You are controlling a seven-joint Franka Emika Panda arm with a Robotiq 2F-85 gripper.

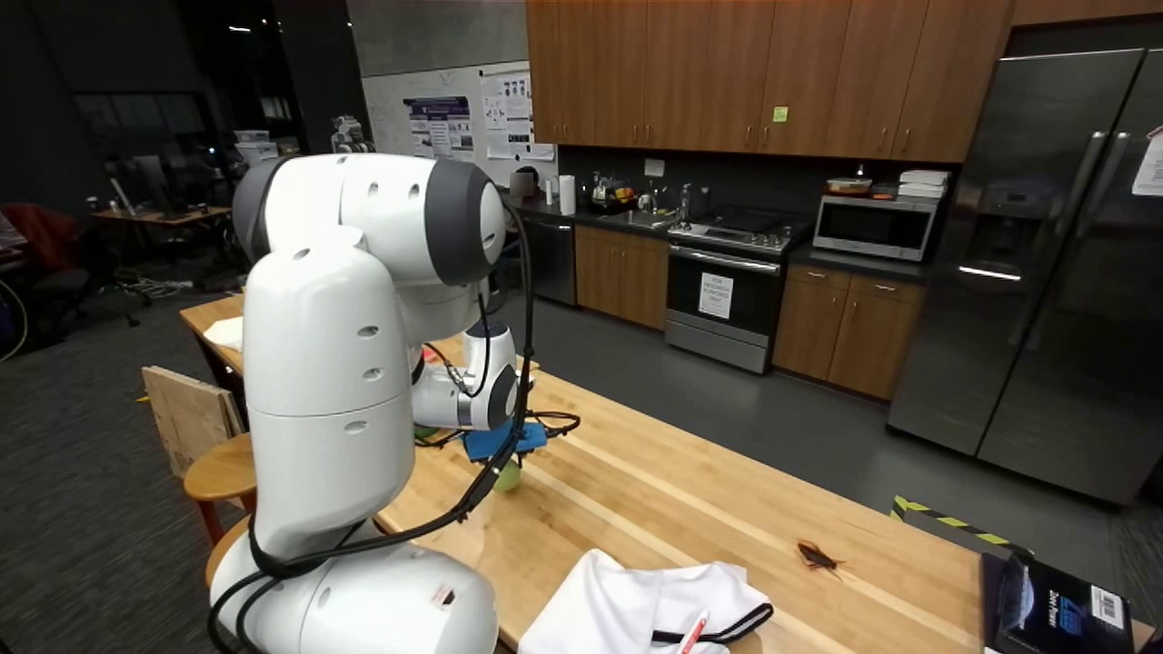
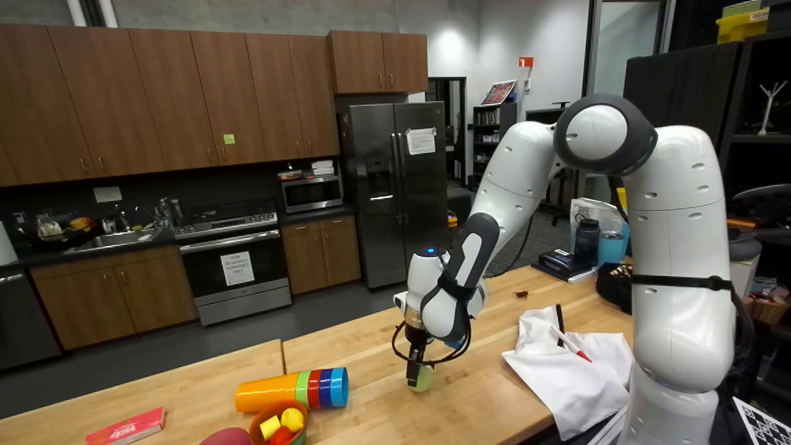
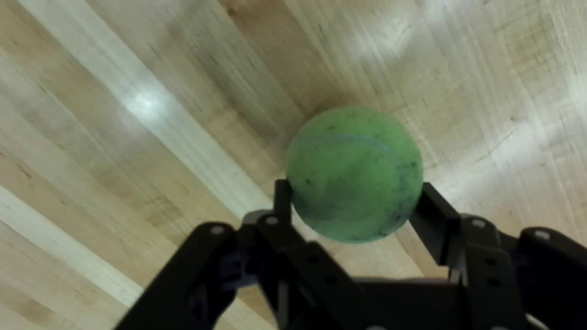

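Green tennis ball point(image 3: 355, 169) pinched in the gripper point(image 3: 355, 187), low at the wooden tabletop point(image 3: 91, 192).
Wrist view: 2 fingertips point(image 3: 283, 197) bear on the ball at about 8 and 4 o'clock; cannot tell whether it touches the tabletop. In an exterior view, clock read from the ball: brown insect-shaped object point(image 2: 521, 294) at 2 o'clock; crumpled white cloth point(image 2: 556, 377) at 3, 1 white-and-red pen point(image 2: 575, 347) lying on it; nested coloured cups point(image 2: 293, 389), on their side, at 9; bowl point(image 2: 258, 425) with yellow and red pieces point(image 2: 291, 420) between 8 and 9; flat pinkish-red object point(image 2: 126, 426) farther out at 9; dark refrigerator point(image 2: 386, 247) well beyond the tabletop at 12.
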